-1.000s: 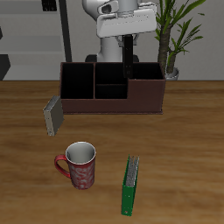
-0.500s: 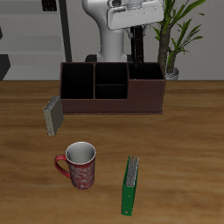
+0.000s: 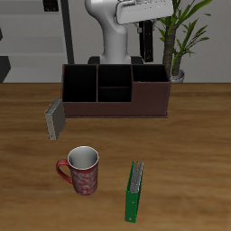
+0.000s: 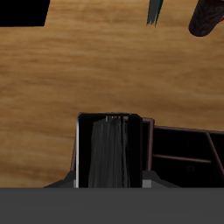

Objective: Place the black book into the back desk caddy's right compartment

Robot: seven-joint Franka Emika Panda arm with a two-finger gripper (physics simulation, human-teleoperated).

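I see the black book (image 3: 144, 43) hanging upright in my gripper (image 3: 144, 25), jaws closed on its top, above the back desk caddy (image 3: 115, 90) and its right compartment (image 3: 150, 74).

Black book (image 3: 142, 43) above back desk caddy (image 3: 115, 91), mug (image 3: 81, 170) nearer front.
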